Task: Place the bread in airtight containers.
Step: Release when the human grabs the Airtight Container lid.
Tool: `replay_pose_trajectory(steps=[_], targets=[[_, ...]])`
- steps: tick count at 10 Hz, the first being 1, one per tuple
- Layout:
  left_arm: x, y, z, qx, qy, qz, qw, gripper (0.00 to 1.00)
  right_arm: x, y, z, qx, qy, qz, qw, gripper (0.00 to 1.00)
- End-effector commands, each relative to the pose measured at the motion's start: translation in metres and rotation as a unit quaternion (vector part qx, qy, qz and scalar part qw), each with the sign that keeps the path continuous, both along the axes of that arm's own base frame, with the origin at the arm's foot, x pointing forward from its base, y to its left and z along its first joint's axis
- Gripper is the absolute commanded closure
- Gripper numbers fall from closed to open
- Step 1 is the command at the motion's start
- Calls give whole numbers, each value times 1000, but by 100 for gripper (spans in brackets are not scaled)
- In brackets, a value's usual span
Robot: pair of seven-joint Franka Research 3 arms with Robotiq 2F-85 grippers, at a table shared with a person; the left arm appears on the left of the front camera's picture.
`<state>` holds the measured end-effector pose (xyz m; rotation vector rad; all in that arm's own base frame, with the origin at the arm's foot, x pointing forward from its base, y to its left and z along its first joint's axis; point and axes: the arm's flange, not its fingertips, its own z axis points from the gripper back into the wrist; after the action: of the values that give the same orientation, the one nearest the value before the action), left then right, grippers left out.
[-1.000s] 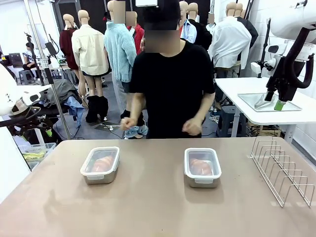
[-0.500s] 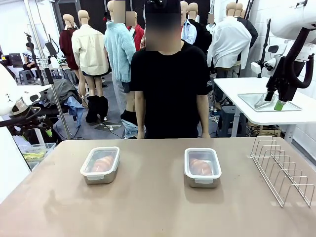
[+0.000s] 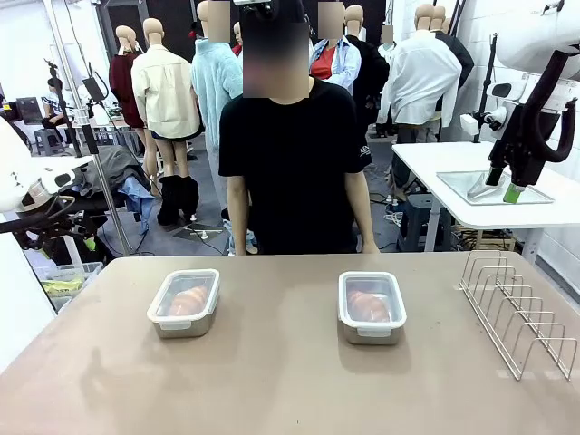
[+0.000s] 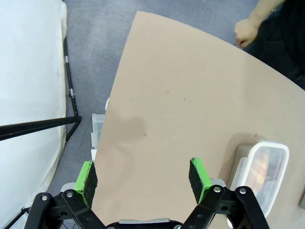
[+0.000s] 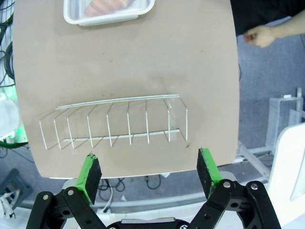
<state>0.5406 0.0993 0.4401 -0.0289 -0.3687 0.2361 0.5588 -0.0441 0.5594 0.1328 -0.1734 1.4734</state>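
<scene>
Two steel airtight containers stand on the tan table, each with a clear lid on top. Through the lid of the left container (image 3: 184, 304) a golden croissant (image 3: 188, 299) shows, and the right container (image 3: 372, 309) holds another piece of bread (image 3: 367, 305). My left gripper (image 4: 143, 174) hangs open above the table's left edge, with the left container (image 4: 265, 172) off to its lower right. My right gripper (image 5: 149, 169) is open above the table's right edge, far from the right container (image 5: 109, 9). In the front view the right gripper (image 3: 501, 189) hangs high at the far right.
A wire rack (image 3: 517, 313) stands on the table's right side, under my right gripper (image 5: 114, 121). A person in black (image 3: 292, 154) stands at the far edge, arms down. A white side table (image 3: 544, 208) with a steel tray is at the back right. Plastic bins (image 3: 63, 276) sit left.
The person has lowered both hands from in front of the body to the sides and shifted slightly left. Both arms and both containers have stayed put.
</scene>
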Motion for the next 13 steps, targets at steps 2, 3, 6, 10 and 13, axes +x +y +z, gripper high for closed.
replay_pose_trajectory(steps=[2,3,6,10,13], targets=[[0,1,2,6,-2,0,1000,0,0,2,0,-8,8,-6,1000,0],[0,1,2,6,-2,0,1000,0,0,2,0,-8,8,-6,1000,0],[0,1,2,6,-2,0,1000,0,0,2,0,-8,8,-6,1000,0],[0,1,2,6,-2,0,1000,0,0,2,0,-8,8,-6,1000,0],[0,1,2,6,-2,0,1000,0,0,2,0,-8,8,-6,1000,0]])
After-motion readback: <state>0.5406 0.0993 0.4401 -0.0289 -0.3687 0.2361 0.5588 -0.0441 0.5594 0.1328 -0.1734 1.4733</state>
